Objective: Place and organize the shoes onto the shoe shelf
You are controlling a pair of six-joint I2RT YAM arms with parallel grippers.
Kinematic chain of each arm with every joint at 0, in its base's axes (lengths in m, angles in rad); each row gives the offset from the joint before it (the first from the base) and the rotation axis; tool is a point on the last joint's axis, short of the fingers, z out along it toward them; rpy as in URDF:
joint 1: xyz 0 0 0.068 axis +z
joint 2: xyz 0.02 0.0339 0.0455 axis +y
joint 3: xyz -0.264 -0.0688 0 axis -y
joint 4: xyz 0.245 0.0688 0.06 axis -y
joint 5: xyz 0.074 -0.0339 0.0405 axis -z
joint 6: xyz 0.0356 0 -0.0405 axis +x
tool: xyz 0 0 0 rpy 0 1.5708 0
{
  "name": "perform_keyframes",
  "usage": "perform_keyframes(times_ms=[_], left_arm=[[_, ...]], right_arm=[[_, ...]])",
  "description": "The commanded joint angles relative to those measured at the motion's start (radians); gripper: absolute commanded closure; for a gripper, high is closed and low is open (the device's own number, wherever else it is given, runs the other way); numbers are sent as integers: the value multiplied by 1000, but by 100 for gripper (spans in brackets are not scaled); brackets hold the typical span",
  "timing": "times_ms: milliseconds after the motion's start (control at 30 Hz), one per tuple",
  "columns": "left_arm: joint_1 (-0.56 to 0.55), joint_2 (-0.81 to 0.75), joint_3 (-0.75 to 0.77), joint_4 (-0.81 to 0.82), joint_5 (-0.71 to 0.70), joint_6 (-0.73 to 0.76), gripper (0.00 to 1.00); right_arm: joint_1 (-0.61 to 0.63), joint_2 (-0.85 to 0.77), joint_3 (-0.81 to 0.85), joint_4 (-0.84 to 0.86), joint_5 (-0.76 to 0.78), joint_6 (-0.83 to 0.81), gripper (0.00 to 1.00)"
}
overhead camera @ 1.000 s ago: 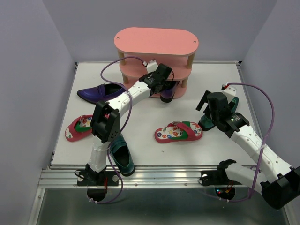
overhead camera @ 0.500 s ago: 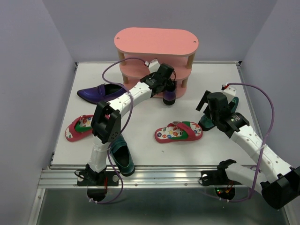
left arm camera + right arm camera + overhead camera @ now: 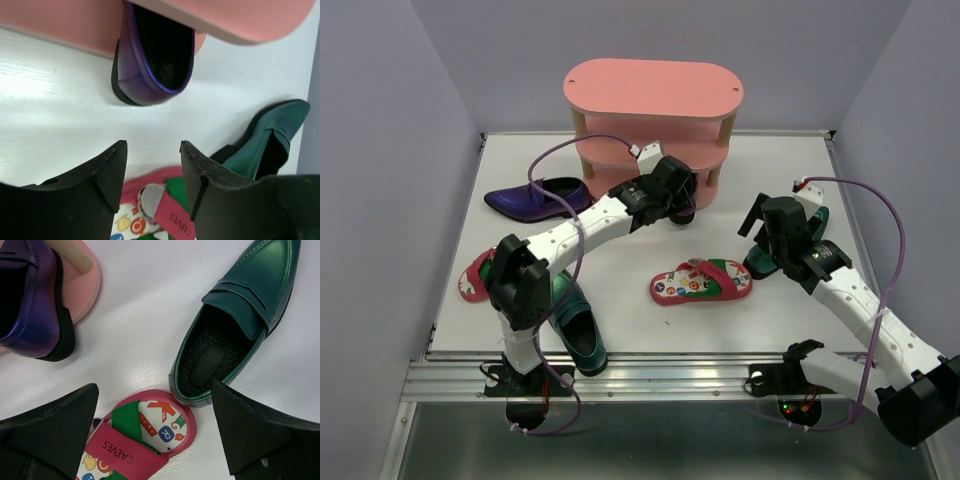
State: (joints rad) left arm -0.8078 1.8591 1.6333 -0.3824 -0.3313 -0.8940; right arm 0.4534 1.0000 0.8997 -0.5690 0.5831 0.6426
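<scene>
The shoe shelf (image 3: 655, 88) stands at the back. One purple loafer (image 3: 155, 60) lies toe-in on its bottom pink board (image 3: 60, 25), heel sticking out. My left gripper (image 3: 152, 150) hovers open just behind that heel, nothing between its fingers; in the top view the left gripper (image 3: 678, 195) covers most of that shoe. A second purple loafer (image 3: 535, 197) lies left of the shelf. One red flip-flop (image 3: 700, 282) is mid-table, another (image 3: 478, 276) at the left. My right gripper (image 3: 155, 387) is wide open above a green loafer (image 3: 235, 325) and the flip-flop's heel (image 3: 150, 432).
A second green loafer (image 3: 575, 328) lies near the front edge beside the left arm's base. A wooden shelf post (image 3: 75, 255) and the purple loafer's heel (image 3: 35, 305) show at the right wrist view's upper left. Grey walls close in both sides.
My left gripper has opened and let go of the purple loafer, which now rests on the bottom board. The left arm's elbow has swung down and left. The right arm has not moved.
</scene>
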Motion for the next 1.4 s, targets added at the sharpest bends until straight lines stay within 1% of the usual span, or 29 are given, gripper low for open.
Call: perform_keyframes(times_ms=[0, 133, 200, 267, 300, 433, 467, 533, 567, 667, 867, 967, 1067, 1367], left_arm=[[-28, -155, -96, -51, -60, 30, 43], [-25, -271, -199, -116, -118, 1, 46], [-7, -307, -251, -147, -149, -13, 47], [54, -356, -288, -162, -153, -20, 47], [117, -371, -323, -161, -141, -20, 47], [264, -440, -383, -141, -106, -19, 47], [329, -460, -391, -133, -103, -16, 47], [380, -468, -398, -109, -109, -11, 46], [424, -462, -395, -99, -109, 1, 45], [501, -422, -374, -64, -72, 24, 43], [567, -316, -299, -41, -54, 24, 43], [585, -268, -270, -59, -28, -8, 29], [587, -236, -262, -64, 14, -39, 29], [601, -189, -270, -113, 31, -189, 29]], right_arm=[[5, -1, 2, 15, 3, -18, 0], [5, 15, 8, 27, -6, -21, 0], [5, 22, 11, 32, -9, -26, 0], [5, 31, 15, 40, -17, -32, 0], [5, 34, 16, 43, -20, -35, 0], [5, 52, 25, 49, -28, -44, 0], [5, 55, 30, 49, -31, -46, 0], [5, 60, 30, 55, -35, -50, 0], [5, 63, 33, 58, -42, -55, 0], [5, 77, 44, 60, -51, -60, 0], [5, 98, 65, 66, -63, -78, 0], [5, 101, 71, 66, -63, -86, 0], [5, 100, 73, 64, -66, -92, 0], [5, 104, 74, 64, -69, -104, 0]])
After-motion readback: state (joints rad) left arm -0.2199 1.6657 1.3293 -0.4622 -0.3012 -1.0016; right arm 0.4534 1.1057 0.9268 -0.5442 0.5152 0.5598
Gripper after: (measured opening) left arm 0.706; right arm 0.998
